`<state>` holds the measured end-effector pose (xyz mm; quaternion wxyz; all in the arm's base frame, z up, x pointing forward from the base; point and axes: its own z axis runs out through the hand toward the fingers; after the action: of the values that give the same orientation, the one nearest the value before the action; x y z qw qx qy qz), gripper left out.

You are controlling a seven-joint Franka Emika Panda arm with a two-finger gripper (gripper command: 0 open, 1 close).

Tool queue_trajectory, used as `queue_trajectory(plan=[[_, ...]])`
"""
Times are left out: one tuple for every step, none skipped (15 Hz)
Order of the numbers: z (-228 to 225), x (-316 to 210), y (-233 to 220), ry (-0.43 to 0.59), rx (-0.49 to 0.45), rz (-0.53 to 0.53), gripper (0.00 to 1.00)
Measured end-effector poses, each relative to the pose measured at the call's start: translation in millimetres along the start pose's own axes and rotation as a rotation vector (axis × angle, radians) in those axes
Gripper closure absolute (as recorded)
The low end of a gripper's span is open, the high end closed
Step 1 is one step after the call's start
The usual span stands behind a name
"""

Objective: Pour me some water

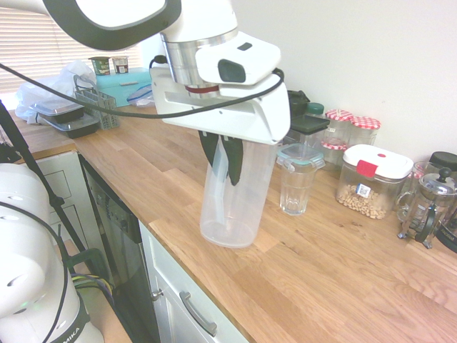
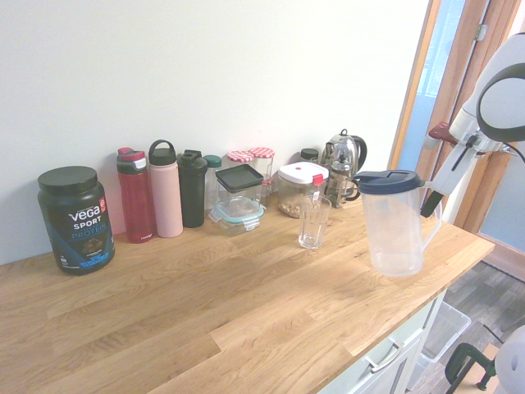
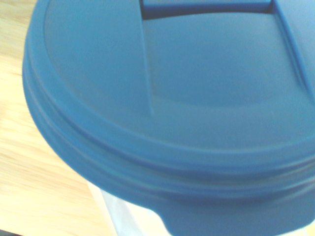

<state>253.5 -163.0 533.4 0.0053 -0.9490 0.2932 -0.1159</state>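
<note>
A clear plastic pitcher with a dark blue lid stands upright near the counter's front edge. My gripper is shut on its handle. I cannot tell whether its base touches the wood. An empty drinking glass stands on the counter a short way off, between the pitcher and the wall; it also shows in the second exterior view. The blue lid fills the wrist view.
Along the wall stand a black protein tub, red, pink and black bottles, lidded containers, a French press and a kettle. A dish rack sits at the counter's far end.
</note>
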Motion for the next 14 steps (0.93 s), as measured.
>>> queue_trajectory(plan=[[-1.1,15.9,3.4,-0.011,-0.026,0.002,1.0],[-3.0,34.0,4.6,-0.026,-0.058,-0.002,1.0],[-5.4,50.9,0.9,-0.042,-0.09,-0.012,1.0],[-6.7,65.9,-6.1,-0.059,-0.123,-0.026,1.0],[-6.2,78.3,-16.4,-0.082,-0.157,-0.045,1.0],[-4.2,88.7,-28.8,-0.11,-0.186,-0.064,1.0],[-0.3,97.8,-41.8,-0.138,-0.216,-0.074,1.0],[5.6,104.8,-55.5,-0.167,-0.248,-0.07,1.0],[11.6,110.1,-68.9,-0.201,-0.28,-0.062,1.0],[14.5,113.2,-79.4,-0.233,-0.312,-0.053,1.0],[14.9,115.0,-87.4,-0.26,-0.346,-0.04,1.0],[13.1,116.5,-93.2,-0.283,-0.37,-0.03,1.0],[10.6,117.9,-97.9,-0.31,-0.385,-0.022,1.0],[9.1,118.6,-103.0,-0.343,-0.405,-0.017,1.0]])
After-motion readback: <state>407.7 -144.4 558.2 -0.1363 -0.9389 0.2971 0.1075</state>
